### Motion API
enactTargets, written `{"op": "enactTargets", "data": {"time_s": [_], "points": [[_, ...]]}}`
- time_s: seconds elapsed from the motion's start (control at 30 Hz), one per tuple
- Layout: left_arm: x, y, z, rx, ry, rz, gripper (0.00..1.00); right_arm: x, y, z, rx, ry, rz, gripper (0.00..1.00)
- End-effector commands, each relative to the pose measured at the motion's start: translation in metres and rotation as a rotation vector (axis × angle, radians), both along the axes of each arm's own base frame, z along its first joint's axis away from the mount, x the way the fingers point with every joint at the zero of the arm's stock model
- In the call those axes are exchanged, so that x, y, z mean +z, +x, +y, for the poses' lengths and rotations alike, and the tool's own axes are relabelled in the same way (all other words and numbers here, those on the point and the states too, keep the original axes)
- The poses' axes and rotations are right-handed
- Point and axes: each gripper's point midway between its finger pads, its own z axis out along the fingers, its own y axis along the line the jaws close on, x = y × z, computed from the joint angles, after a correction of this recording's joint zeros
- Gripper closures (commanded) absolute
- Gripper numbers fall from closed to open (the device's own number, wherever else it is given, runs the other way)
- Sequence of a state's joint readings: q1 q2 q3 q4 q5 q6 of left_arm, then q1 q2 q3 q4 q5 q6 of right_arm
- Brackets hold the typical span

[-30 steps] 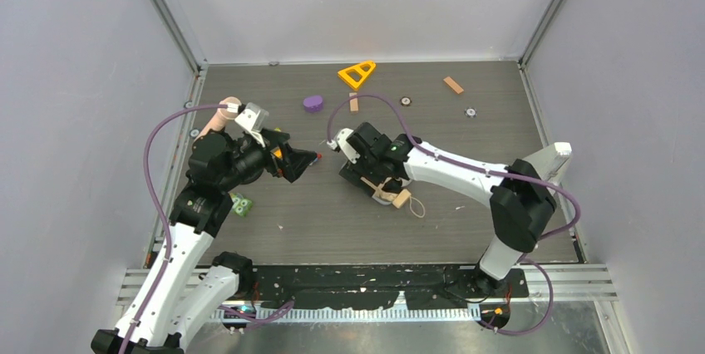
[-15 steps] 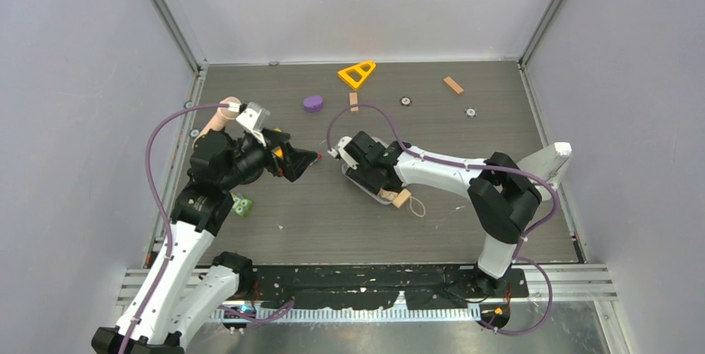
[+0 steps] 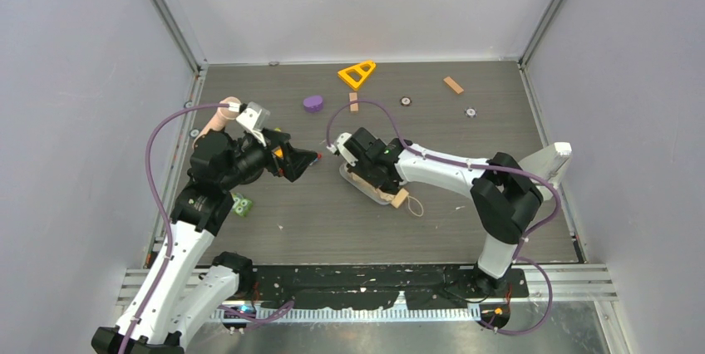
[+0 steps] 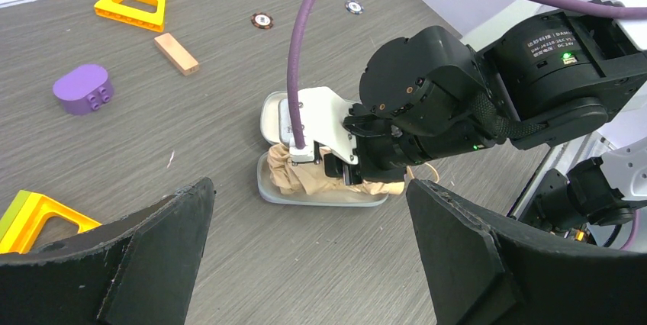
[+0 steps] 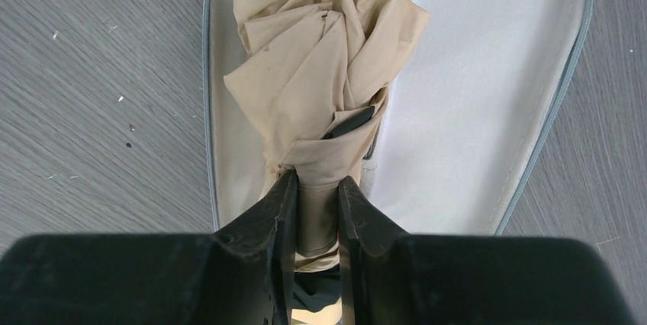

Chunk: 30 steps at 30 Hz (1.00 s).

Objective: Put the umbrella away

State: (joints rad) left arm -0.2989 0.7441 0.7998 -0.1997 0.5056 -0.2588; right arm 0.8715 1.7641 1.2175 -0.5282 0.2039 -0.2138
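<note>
One second of travel: I am nudging the right claw (image 5: 317,210) slightly up-left, clamped on the umbrella (image 5: 320,73), seating it in the open case (image 5: 473,111) at frame centre. Left claw (image 3: 309,159) is hanging spread apart. Lid closing remains.

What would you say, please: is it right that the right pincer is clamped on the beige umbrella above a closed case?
Not quite: the case is open, not closed. The right wrist view shows its two white-lined halves spread flat, with the right pincer clamped on the umbrella above one half.
</note>
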Motion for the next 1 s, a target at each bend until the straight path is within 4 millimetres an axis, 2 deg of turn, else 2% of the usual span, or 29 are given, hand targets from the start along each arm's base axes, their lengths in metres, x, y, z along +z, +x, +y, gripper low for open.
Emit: {"op": "enactTargets", "data": {"time_s": [0.0, 0.13, 0.37, 0.57, 0.8, 0.97], "points": [[0.003, 0.001, 0.001, 0.010, -0.011, -0.009, 0.00, -0.004, -0.014, 0.002, 0.003, 0.018, 0.060, 0.74], [0.003, 0.002, 0.001, 0.010, -0.011, -0.008, 0.01, -0.018, -0.020, -0.002, -0.002, 0.002, 0.091, 0.62], [0.002, 0.002, 0.000, 0.006, -0.013, -0.002, 0.00, -0.012, -0.034, -0.003, -0.008, 0.047, 0.132, 0.37], [0.003, 0.001, 0.001, 0.008, -0.014, -0.004, 0.00, -0.017, -0.035, -0.011, -0.013, 0.005, 0.127, 0.28], [0.003, 0.001, 0.001, 0.012, -0.012, -0.005, 0.00, -0.047, -0.036, -0.016, 0.003, -0.057, 0.161, 0.29], [0.003, 0.001, 0.001, 0.013, -0.013, -0.005, 0.01, -0.058, -0.035, -0.017, 0.001, -0.083, 0.168, 0.47]]}}
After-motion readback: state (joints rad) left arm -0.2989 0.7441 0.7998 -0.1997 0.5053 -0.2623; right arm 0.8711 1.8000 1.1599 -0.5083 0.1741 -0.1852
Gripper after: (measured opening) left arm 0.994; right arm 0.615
